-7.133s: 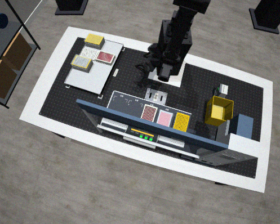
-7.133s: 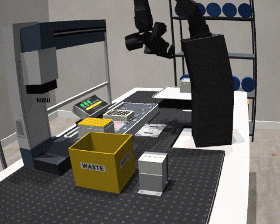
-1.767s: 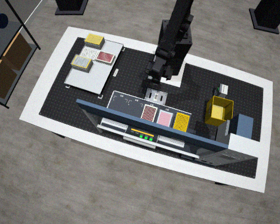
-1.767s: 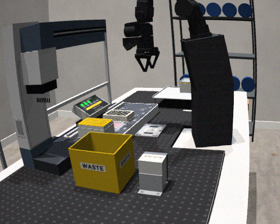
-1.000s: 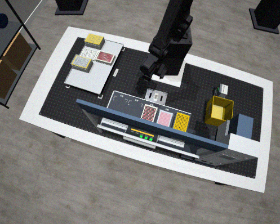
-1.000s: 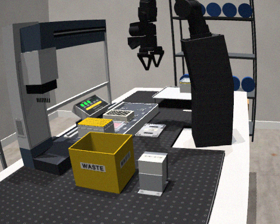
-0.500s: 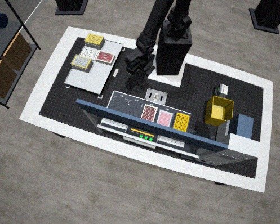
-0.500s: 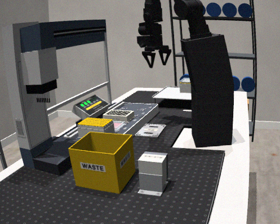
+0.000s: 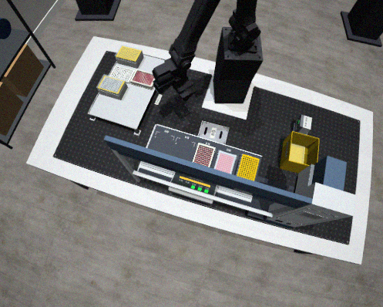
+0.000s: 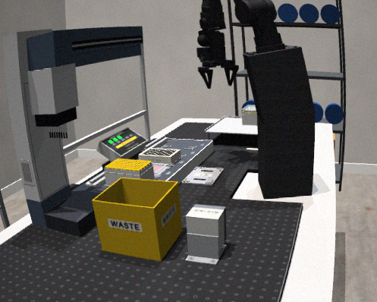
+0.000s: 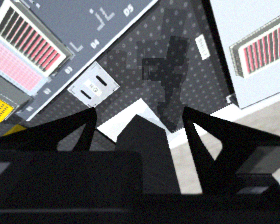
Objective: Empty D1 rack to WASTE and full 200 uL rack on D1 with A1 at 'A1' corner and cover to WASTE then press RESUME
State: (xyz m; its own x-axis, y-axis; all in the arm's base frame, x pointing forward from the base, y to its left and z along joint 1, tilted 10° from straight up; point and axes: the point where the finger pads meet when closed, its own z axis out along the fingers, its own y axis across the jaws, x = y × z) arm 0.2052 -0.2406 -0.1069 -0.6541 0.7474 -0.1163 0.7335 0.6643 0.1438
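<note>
My gripper [image 9: 172, 89] is open and empty, high above the black mat between the shelf tray and the arm's pedestal; it also shows in the exterior view [image 10: 218, 77] and in the wrist view [image 11: 140, 120]. A yellow tip rack [image 9: 248, 166] sits on D1, also visible in the exterior view [image 10: 128, 171]. Beside it are the pink plate [image 9: 224, 162] on D2 and the red-striped reservoir [image 9: 203, 155] on D3. The shelf tray [image 9: 119, 102] holds a yellow-topped rack [image 9: 129, 55], a white rack [image 9: 122, 72], a red plate [image 9: 142, 78] and a pale-yellow-topped rack [image 9: 111, 86]. The yellow WASTE bin [image 10: 136, 218] looks empty.
The RG nest [image 9: 216, 132] lies between the deck and the pedestal [image 9: 237, 73]. The grey RESUME box [image 10: 205, 233] stands next to the bin. The liquid handler's gantry [image 9: 206, 170] spans the deck's far side. D4 and D5 [image 9: 172, 139] are bare.
</note>
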